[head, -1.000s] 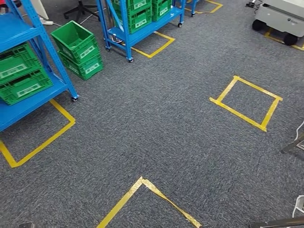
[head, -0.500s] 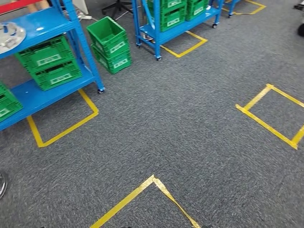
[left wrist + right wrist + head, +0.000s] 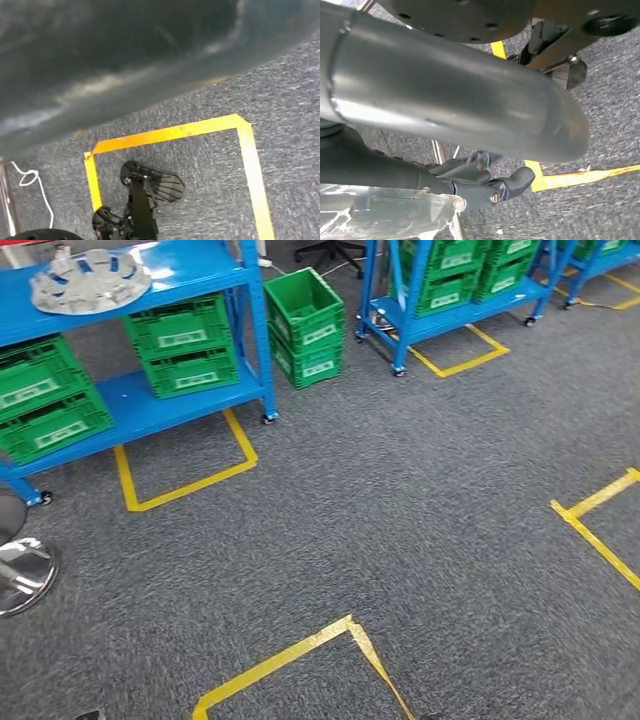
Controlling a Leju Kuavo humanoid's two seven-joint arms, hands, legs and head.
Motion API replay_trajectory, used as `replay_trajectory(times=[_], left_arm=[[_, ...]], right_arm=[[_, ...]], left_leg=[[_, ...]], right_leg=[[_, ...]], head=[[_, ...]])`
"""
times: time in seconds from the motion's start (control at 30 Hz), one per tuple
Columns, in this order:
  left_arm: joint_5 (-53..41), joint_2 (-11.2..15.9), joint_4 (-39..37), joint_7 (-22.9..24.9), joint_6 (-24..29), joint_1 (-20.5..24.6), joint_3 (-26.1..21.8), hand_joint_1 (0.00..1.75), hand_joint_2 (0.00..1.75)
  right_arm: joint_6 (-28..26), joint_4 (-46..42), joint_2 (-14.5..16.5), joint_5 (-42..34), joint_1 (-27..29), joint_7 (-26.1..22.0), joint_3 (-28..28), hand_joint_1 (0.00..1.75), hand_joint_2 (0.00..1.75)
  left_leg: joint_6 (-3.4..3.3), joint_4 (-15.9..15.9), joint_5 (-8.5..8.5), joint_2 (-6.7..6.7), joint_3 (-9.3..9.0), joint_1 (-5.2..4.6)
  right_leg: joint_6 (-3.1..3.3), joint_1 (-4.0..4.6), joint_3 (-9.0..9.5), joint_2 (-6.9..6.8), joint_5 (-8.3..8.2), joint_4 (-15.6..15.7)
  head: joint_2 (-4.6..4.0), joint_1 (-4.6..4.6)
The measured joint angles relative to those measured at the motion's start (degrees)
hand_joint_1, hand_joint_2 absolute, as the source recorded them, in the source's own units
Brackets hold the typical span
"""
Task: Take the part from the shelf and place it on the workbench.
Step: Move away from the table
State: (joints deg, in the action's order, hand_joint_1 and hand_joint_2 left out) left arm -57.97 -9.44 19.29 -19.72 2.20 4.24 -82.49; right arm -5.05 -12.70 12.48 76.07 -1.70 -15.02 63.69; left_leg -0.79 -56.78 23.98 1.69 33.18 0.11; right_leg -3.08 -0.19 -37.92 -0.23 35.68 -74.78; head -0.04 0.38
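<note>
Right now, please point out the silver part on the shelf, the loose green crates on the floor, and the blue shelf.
silver part (image 3: 89,280), head view, its spoked top face.
green crates (image 3: 304,326), head view, front wall of the upper crate.
blue shelf (image 3: 147,408), head view, bare lower board.

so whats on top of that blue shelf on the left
A round silver part lies flat on the blue shelf's top level. Green crates sit on the level below. The shelf's far side is cut off by the picture edge.

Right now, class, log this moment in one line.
part: on blue shelf, untaken | green crates: below it | workbench step: not done
</note>
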Motion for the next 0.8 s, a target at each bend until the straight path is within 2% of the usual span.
replay_trajectory(times=[0.03,0.07,0.1,0.13,0.17,0.2,0.27,0.3,0.33,0.37,0.4,0.43,0.47,0.5,0.53,0.57,0.6,0.63,0.67,0.7,0.73,0.8], left_arm=[[-0.02,-0.02,-0.05,-0.01,-0.01,-0.09,0.00,0.00,0.00],[-0.04,-0.03,-0.10,-0.02,-0.02,-0.15,0.00,0.00,0.00],[-0.05,-0.04,-0.14,-0.02,-0.03,-0.18,0.00,0.00,0.00],[-0.06,-0.04,-0.16,-0.02,-0.03,-0.16,0.00,0.00,0.00],[-0.06,-0.03,-0.17,-0.03,-0.03,-0.11,0.00,0.00,0.00],[-0.06,-0.01,-0.17,-0.06,-0.03,-0.09,0.00,0.00,0.00],[-0.06,0.04,-0.17,-0.14,0.04,-0.17,0.00,0.00,0.00],[-0.06,0.05,-0.19,-0.17,0.10,-0.25,0.01,0.00,0.00],[-0.06,0.04,-0.20,-0.18,0.17,-0.28,0.01,0.00,0.00],[-0.08,0.01,-0.22,-0.18,0.25,-0.23,0.02,0.00,0.00],[-0.09,-0.07,-0.23,-0.17,0.29,-0.15,0.03,0.00,0.00],[-0.11,-0.12,-0.23,-0.11,0.36,-0.06,0.04,0.00,0.00],[-0.14,-0.15,-0.23,-0.02,0.43,-0.03,0.05,0.00,0.00],[-0.14,-0.17,-0.23,0.09,0.53,-0.10,0.06,0.00,0.00],[-0.15,-0.17,-0.23,0.24,0.65,-0.19,0.07,0.00,0.00],[-0.16,-0.17,-0.23,0.37,0.75,-0.27,0.07,0.00,0.00],[-0.17,-0.17,-0.23,0.48,0.83,-0.30,0.07,0.00,0.00],[-0.19,-0.21,-0.23,0.57,0.90,-0.24,0.08,0.00,0.00],[-0.21,-0.25,-0.23,0.63,0.96,-0.12,0.09,0.00,0.00],[-0.25,-0.31,-0.23,0.67,1.06,-0.03,0.10,0.00,0.00],[-0.28,-0.38,-0.23,0.69,1.16,0.01,0.11,0.00,0.00],[-0.38,-0.54,-0.23,0.71,1.34,-0.14,0.11,0.00,0.00]], right_arm=[[0.00,0.00,0.00,0.00,0.00,0.01,0.06,0.00,0.00],[0.00,0.00,0.00,0.01,-0.02,0.01,0.09,0.00,0.00],[0.00,0.00,0.00,0.01,-0.05,0.01,0.11,0.00,0.00],[0.01,0.00,0.01,0.01,-0.11,0.00,0.12,0.00,0.00],[0.01,0.00,0.04,0.01,-0.16,-0.01,0.14,0.00,0.00],[0.01,0.00,0.08,0.00,-0.18,-0.01,0.15,0.00,0.00],[-0.01,0.00,0.16,-0.02,-0.15,0.01,0.25,0.00,0.00],[-0.02,-0.01,0.18,-0.05,-0.13,0.01,0.33,0.00,0.00],[-0.03,-0.03,0.22,-0.13,-0.13,0.00,0.44,0.00,0.00],[-0.03,-0.05,0.27,-0.23,-0.11,-0.01,0.53,0.00,0.00],[-0.04,-0.08,0.29,-0.35,-0.08,-0.02,0.59,0.00,0.00],[-0.04,-0.10,0.30,-0.45,-0.02,-0.01,0.64,0.00,0.00],[-0.04,-0.11,0.30,-0.51,0.04,-0.01,0.68,0.00,0.00],[-0.04,-0.13,0.30,-0.54,0.05,0.00,0.72,0.00,0.00],[-0.04,-0.15,0.30,-0.55,0.01,0.00,0.76,0.00,0.00],[-0.03,-0.15,0.31,-0.55,-0.04,-0.01,0.80,0.00,0.00],[-0.03,-0.16,0.34,-0.54,-0.10,-0.01,0.82,0.00,0.00],[-0.02,-0.18,0.37,-0.54,-0.14,-0.02,0.86,0.00,0.00],[-0.02,-0.21,0.39,-0.54,-0.17,-0.02,0.91,0.00,0.00],[-0.02,-0.25,0.42,-0.54,-0.19,-0.02,0.96,0.00,0.00],[-0.01,-0.28,0.42,-0.56,-0.21,-0.01,1.02,0.00,0.00],[0.00,-0.35,0.43,-0.64,-0.28,0.00,1.10,0.00,0.00]], left_leg=[[0.02,-0.02,0.00,0.81,-0.07,0.01],[0.08,-0.05,-0.01,1.61,-0.16,0.06],[0.23,-0.09,0.00,2.34,-0.22,0.11],[0.48,-0.23,0.00,3.05,-0.18,0.09],[0.79,-0.30,-0.06,3.64,-0.05,0.07],[1.13,-0.30,-0.18,4.17,0.15,0.08],[1.79,-0.10,-0.52,5.08,0.49,0.25],[2.10,-0.28,-0.39,4.66,0.65,0.28],[2.40,-1.34,0.36,3.57,1.17,0.24],[2.65,-3.68,1.82,2.09,2.25,0.17],[2.86,-7.17,3.78,0.47,3.86,0.10],[3.03,-11.35,5.79,-0.47,5.83,0.12],[3.14,-14.87,7.15,-0.86,7.50,0.16],[3.19,-16.79,7.46,-1.01,8.37,0.19],[3.18,-16.58,6.68,-1.09,8.20,0.22],[3.11,-14.21,5.03,-1.29,6.95,0.24],[2.95,-10.38,3.01,-2.05,4.90,0.21],[2.82,-6.35,1.50,-3.36,2.79,0.09],[2.53,-3.24,0.57,-4.38,1.20,-0.02],[2.24,-1.34,0.26,-5.17,0.27,-0.13],[1.95,-0.71,0.45,-5.27,0.03,-0.25],[1.25,-0.49,0.50,-4.24,0.01,-0.17]], right_leg=[[0.05,-0.03,0.18,0.11,-1.37,1.01],[0.11,-0.11,1.39,0.48,-3.57,4.05],[0.17,-0.28,3.11,1.50,-5.72,8.06],[0.22,-0.50,4.68,2.82,-7.13,11.76],[0.33,-0.67,5.77,3.91,-7.88,14.30],[0.48,-0.71,6.37,4.65,-7.94,15.51],[1.09,-0.59,6.67,4.04,-7.96,15.75],[1.46,-0.57,6.83,3.51,-8.11,15.85],[1.89,-0.60,6.86,2.91,-8.25,15.96],[2.25,-0.65,6.90,2.25,-8.35,16.10],[2.47,-0.59,6.91,1.56,-8.33,16.12],[2.65,-0.52,6.90,0.81,-8.28,16.12],[2.72,-0.48,6.90,0.05,-8.22,16.12],[2.75,-0.46,6.93,-0.65,-8.16,16.12],[2.73,-0.46,6.99,-1.27,-8.09,16.12],[2.66,-0.47,7.10,-1.82,-8.00,16.12],[2.51,-0.44,7.27,-2.34,-7.88,16.12],[2.25,-0.25,7.40,-2.81,-7.68,16.03],[1.97,-0.03,7.40,-3.27,-7.47,15.99],[1.68,0.19,7.43,-3.69,-7.27,16.00],[1.41,0.36,7.46,-4.12,-7.10,16.07],[0.87,0.30,7.83,-4.54,-6.79,16.23]], head=[[0.00,-0.01],[0.00,-0.01],[0.00,0.01],[0.00,0.00],[0.00,-0.03],[0.00,-0.06],[0.00,-0.09],[0.00,-0.12],[0.00,-0.31],[0.00,-0.50],[0.00,-0.70],[0.00,-0.86],[0.00,-0.86],[0.00,-0.87],[0.00,-0.89],[0.00,-0.88],[0.00,-0.89],[0.00,-0.94],[0.00,-0.91],[0.00,-0.84],[0.00,-0.75],[0.00,-0.57]])
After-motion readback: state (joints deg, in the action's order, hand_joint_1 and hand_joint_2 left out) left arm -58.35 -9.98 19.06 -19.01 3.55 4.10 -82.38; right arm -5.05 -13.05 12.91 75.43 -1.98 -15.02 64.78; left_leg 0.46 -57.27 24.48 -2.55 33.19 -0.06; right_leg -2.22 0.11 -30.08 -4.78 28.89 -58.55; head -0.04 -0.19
